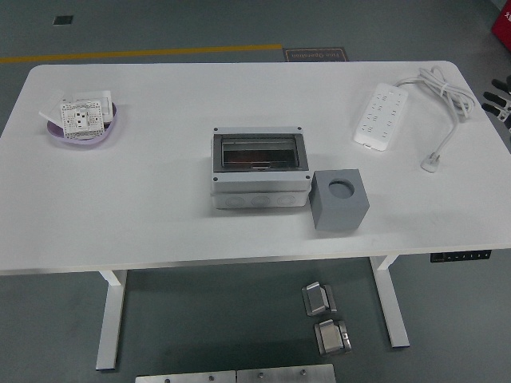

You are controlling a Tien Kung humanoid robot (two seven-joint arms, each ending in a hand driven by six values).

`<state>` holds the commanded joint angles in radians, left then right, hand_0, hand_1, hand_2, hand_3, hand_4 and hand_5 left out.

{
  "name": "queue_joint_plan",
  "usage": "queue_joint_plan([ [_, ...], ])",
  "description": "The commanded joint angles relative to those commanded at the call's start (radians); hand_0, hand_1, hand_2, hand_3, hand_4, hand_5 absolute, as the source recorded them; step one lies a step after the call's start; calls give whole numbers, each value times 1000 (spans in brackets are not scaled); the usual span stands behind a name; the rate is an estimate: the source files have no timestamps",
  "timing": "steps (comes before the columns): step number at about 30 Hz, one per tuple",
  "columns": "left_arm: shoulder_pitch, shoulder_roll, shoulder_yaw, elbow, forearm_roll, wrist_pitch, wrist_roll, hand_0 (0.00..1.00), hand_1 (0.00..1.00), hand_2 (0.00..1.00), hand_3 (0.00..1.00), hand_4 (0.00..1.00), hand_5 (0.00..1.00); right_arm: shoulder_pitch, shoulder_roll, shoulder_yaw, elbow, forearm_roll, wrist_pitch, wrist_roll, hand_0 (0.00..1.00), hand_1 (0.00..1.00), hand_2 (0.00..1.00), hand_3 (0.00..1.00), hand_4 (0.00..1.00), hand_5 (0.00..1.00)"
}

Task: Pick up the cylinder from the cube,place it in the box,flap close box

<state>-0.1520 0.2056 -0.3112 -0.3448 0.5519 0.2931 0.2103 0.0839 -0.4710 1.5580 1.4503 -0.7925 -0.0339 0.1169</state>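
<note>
Grey plastic makes up the box point(259, 170) at the table's point(160, 199) middle, its tinted flap lying shut across the top. Just right of it and nearer sits the grey cube point(339, 199), a round hole in its top; the cylinder itself cannot be made out. Only the right hand's point(501, 97) black fingertips show at the far right edge; their grip cannot be told.

Right robot hand point(501, 96) at frame edge, black fingertips, white segments behind
</note>
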Motion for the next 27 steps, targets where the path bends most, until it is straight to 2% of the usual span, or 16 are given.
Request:
queue_joint_plan([
  [1,-1,0,-1,0,1,0,0,620,627,594,684,713,262,-1,1,-3,14,11,19,-7,838,806,863,913,775,533],
  [2,-2,0,-3,-1,2,0,0,620,626,594,684,713,263,-5,4,-6,36,17,44,-24,821,646,705,844,770,555],
  [7,-5,0,-4,-3,6,-1,0,620,626,594,684,713,263,-24,15,-18,102,60,152,-95,821,646,705,844,770,555],
  [8,-5,1,-3,-3,5,-1,0,620,626,594,684,713,263,-25,19,-24,106,83,175,-101,776,597,671,700,778,586],
  [13,-7,2,2,-3,4,-1,0,620,626,594,684,713,263,-21,46,-46,93,213,279,-112,776,597,671,700,778,586],
  [14,-7,3,2,-3,4,-1,0,620,626,594,684,712,262,-20,53,-50,90,247,300,-113,751,587,670,672,776,586],
  [17,-8,4,3,-3,5,0,-1,620,626,594,684,712,262,-12,72,-62,94,342,347,-103,751,587,670,672,776,586],
  [19,-8,5,4,-3,5,0,-1,620,626,594,684,712,262,-4,78,-77,100,410,359,-94,751,587,670,672,776,586],
  [20,-8,5,5,-3,5,0,-1,620,627,594,683,713,262,-1,79,-82,102,442,362,-90,675,504,615,569,769,596],
  [26,-9,3,5,-4,8,0,-1,620,627,594,683,713,262,32,57,-144,90,588,338,-79,675,504,615,569,769,596],
  [27,-8,3,4,-4,8,0,-1,620,627,594,683,712,261,37,56,-151,88,609,332,-78,646,489,631,613,778,606],
])
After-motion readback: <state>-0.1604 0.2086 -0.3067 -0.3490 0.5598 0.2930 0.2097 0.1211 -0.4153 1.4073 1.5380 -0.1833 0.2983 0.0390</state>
